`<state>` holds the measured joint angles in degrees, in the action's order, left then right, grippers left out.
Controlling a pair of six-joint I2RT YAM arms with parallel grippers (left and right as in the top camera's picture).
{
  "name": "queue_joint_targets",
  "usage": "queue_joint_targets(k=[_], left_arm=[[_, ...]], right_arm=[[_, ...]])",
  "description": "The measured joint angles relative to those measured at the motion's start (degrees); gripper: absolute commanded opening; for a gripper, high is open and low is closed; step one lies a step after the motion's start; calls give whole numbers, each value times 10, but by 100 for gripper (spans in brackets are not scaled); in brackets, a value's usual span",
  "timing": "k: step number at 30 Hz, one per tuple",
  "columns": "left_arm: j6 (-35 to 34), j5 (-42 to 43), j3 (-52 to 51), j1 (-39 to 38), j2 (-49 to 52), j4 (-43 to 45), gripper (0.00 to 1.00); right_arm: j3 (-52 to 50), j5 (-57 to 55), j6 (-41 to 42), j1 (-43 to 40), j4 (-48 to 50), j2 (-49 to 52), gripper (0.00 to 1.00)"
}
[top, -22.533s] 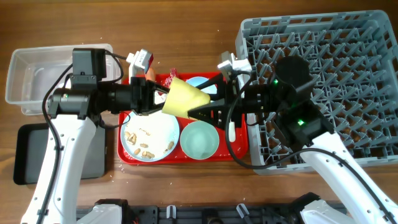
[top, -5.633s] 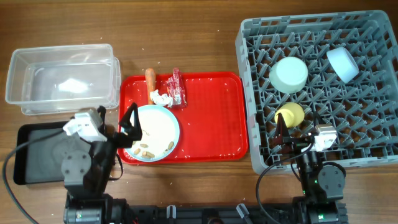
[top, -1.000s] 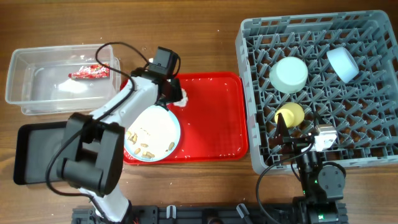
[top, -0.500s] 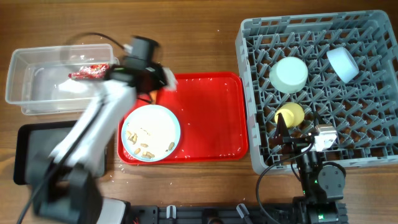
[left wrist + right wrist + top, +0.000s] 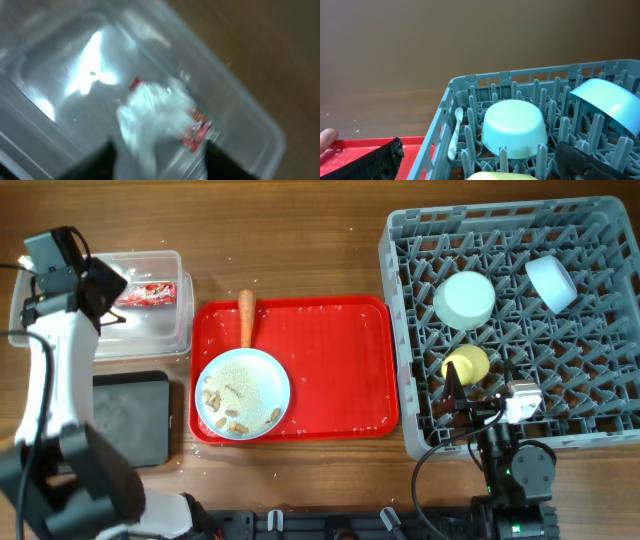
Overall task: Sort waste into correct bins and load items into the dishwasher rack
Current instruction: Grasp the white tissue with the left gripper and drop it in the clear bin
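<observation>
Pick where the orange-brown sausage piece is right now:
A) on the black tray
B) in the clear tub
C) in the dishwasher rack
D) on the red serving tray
D: in the overhead view the sausage piece lies at the far left edge of the red serving tray, just beyond the plate, outside both bins and the rack.

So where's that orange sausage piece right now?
In the overhead view, the sausage piece lies at the far left rim of the red tray, just beyond the plate and right of the clear tub.
</observation>
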<state>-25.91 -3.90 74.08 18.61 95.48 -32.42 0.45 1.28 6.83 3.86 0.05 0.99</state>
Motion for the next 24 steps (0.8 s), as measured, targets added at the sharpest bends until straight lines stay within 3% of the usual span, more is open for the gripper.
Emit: queue_joint_targets(k=[3,6,7,10,12,16,19,24], left_arm=[[6,28,1,-13,11,-42,100],[13,38,13,-48,2,-67,92],[17,43,18,-82,-10,-83,86],[23,46,23,-145,-23,-110,85],[27,42,23,-196,-24,-115,77],[33,3,13,-295,8,-87,56],[45,-23,5,-321,63,-44,50],[53,-42,0,-326,145,6,47]], right_arm=[[0,0,0,0,0,0,100],[0,0,0,0,0,0,100],[0,0,0,0,0,0,100],[0,0,0,0,0,0,100],[0,0,0,0,0,0,99],[0,0,0,0,0,0,100],[0,0,0,0,0,0,100],[0,0,0,0,0,0,100]])
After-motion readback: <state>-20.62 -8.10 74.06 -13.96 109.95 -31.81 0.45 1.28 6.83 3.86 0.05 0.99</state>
